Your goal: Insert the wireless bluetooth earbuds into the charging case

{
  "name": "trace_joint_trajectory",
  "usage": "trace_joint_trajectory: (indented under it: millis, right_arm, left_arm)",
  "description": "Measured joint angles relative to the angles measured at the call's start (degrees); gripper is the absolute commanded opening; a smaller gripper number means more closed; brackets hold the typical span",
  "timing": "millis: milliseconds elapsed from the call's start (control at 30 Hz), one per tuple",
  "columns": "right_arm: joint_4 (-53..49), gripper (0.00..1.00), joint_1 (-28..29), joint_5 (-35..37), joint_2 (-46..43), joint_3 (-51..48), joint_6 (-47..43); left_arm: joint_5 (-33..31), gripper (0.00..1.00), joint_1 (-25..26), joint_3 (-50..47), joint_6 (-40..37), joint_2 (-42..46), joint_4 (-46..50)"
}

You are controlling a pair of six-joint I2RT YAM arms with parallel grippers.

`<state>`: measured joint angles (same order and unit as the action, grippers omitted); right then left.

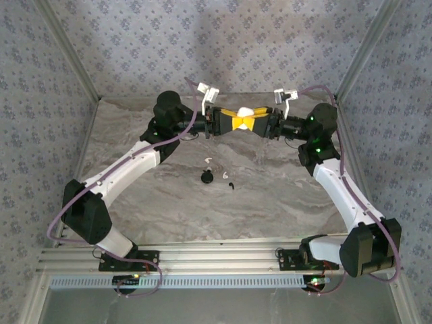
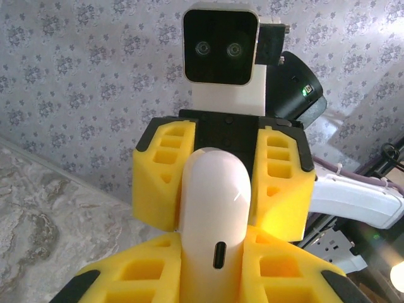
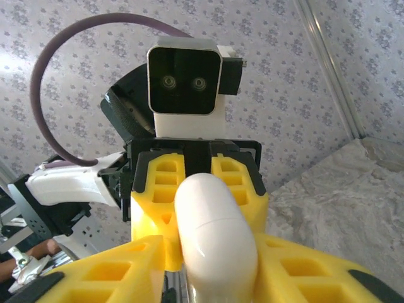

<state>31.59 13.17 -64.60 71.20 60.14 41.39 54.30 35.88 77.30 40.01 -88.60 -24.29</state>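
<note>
My left tool (image 1: 237, 123) is closed on the white case (image 1: 246, 111), held up off the table (image 1: 135, 202) at the upper centre of the top view. In the left wrist view the case stands upright between my yellow fingers (image 2: 278, 271) at the bottom edge. Its rounded end points up the frame and a small dark slot low on its front faces the camera.

My right tool (image 1: 255, 123) meets it head-on from the right of the top view, so the two tools are nose to nose with the case between them. In the left wrist view the right tool's fingers sit close against both sides of the case's upper end. In the right wrist view the case rises between my own yellow fingers at the bottom, with a fine seam across its body. The right tool is not yet pressing on the case, only flanking it.

The earbuds lie on the table below the tools, at the centre of the top view. One white earbud (image 1: 208, 160) is uppermost and a second white earbud (image 1: 224, 174) lies lower right of it. A black earbud (image 1: 231, 185) lies just below that one. A black round thing (image 1: 206, 177) sits left of the second white earbud. All four lie apart from each other.
</note>
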Motion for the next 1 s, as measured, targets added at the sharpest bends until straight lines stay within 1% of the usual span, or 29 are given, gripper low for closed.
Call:
trace_joint_trajectory:
  millis: [167, 400, 533, 600, 700, 767, 867, 1000]
  right_arm:
    - [0.3, 0.22, -0.1, -0.9, 0.1, 0.2, -0.6]
    - [-1.9, 0.15, -0.1, -1.5, -0.2, 0.5, -3.0]
    - [-5.3, 0.13, -0.1, -1.4, -1.0, 0.5, -6.1]
    - [-7.7, 0.12, -0.1, -1.5, -1.5, 0.6, -8.3]
    - [-12.9, 0.12, -0.1, -1.4, -2.5, 0.9, -12.6]
    - [-16.6, 0.12, 0.0, -1.3, -3.1, 1.2, -15.9]
    - [-22.8, 0.12, 0.1, -0.9, -4.0, 1.7, -21.3]
    - [-30.5, 0.12, 0.1, -0.8, -4.7, 2.8, -28.4]
  left_arm:
    - [0.9, 0.07, 0.1, -0.2, 0.2, 0.2, -0.9]
    - [1.0, 0.13, 0.1, -0.6, 0.0, 0.5, -0.9]
    - [1.5, 0.22, 0.2, -0.6, -1.4, 0.5, 0.6]
    - [1.7, 0.29, 0.3, -0.6, -3.0, 0.8, 2.3]
    - [1.3, 0.39, 0.5, -0.4, -6.7, 1.3, 6.4]
    - [0.8, 0.43, 0.6, 0.2, -10.1, 1.5, 10.7]
    - [0.3, 0.47, 0.6, 1.8, -15.5, 1.6, 17.6]
    - [-0.1, 0.47, 0.6, 4.8, -23.4, 1.6, 27.3]
